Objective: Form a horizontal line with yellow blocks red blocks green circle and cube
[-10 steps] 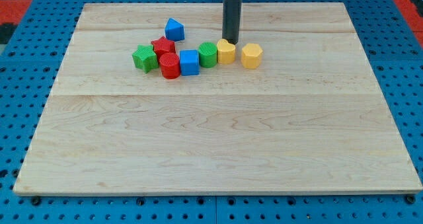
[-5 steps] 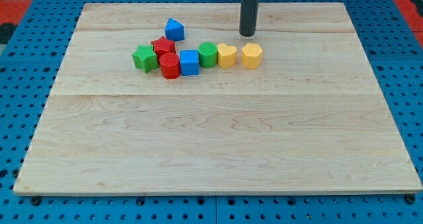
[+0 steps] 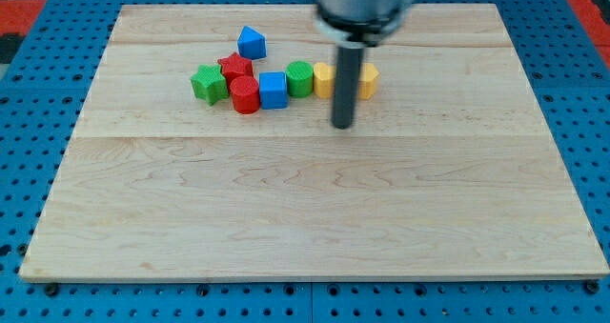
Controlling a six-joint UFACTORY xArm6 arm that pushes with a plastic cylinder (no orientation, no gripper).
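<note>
Row partly formed: red cylinder point(image 3: 245, 94), blue cube point(image 3: 273, 90), green circle point(image 3: 299, 78), yellow blocks point(image 3: 324, 79) touching | red star point(image 3: 233, 67) above row, unaligned | my tip point(image 3: 342, 125) below yellows, holding nothing

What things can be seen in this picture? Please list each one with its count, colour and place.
wooden board: one, light wood, fills the view
pegboard: blue, around the board
green star block: one, left end of the cluster
red star block: one, beside it
red cylinder: one, below the red star
blue cube: one, middle
blue pointed block: one, above the cluster
green circle: one, right of the cube
yellow blocks: two, right end, partly hidden by the rod
my tip: below the yellow blocks
</note>
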